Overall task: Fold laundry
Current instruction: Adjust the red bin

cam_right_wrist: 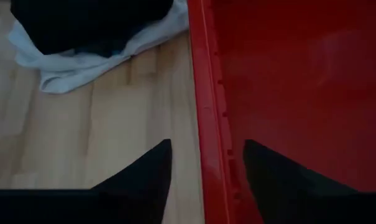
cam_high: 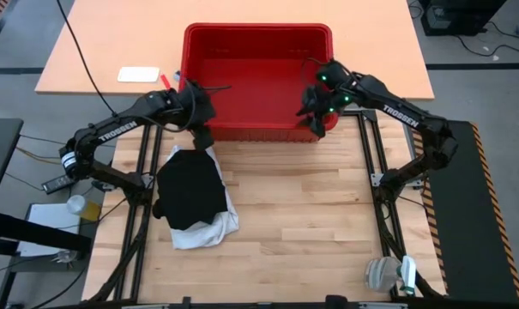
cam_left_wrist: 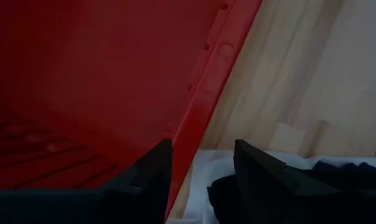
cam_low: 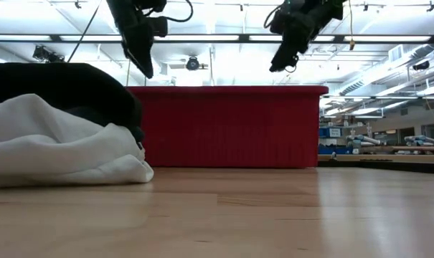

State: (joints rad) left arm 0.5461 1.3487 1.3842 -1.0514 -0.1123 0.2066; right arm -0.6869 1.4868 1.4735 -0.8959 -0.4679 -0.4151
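The laundry lies in one pile on the left of the wooden table. A black garment (cam_high: 189,190) (cam_low: 59,86) rests on top of a white shirt (cam_high: 209,230) (cam_low: 59,147). My left gripper (cam_high: 202,135) (cam_left_wrist: 203,146) hangs open above the red crate's near left corner, just beyond the pile's far end. My right gripper (cam_high: 316,123) (cam_right_wrist: 206,144) hangs open above the crate's near right corner. In each wrist view the crate's near rim (cam_left_wrist: 206,106) (cam_right_wrist: 206,93) runs between the fingers. The low view shows both grippers (cam_low: 146,70) (cam_low: 277,67) clear above the crate. Neither holds anything.
The red crate (cam_high: 257,81) (cam_low: 231,125) stands along the table's far edge, its inside showing no laundry. Bare wood (cam_high: 310,215) stretches over the table's middle and right. A pale bundle (cam_high: 388,273) sits off the near right corner.
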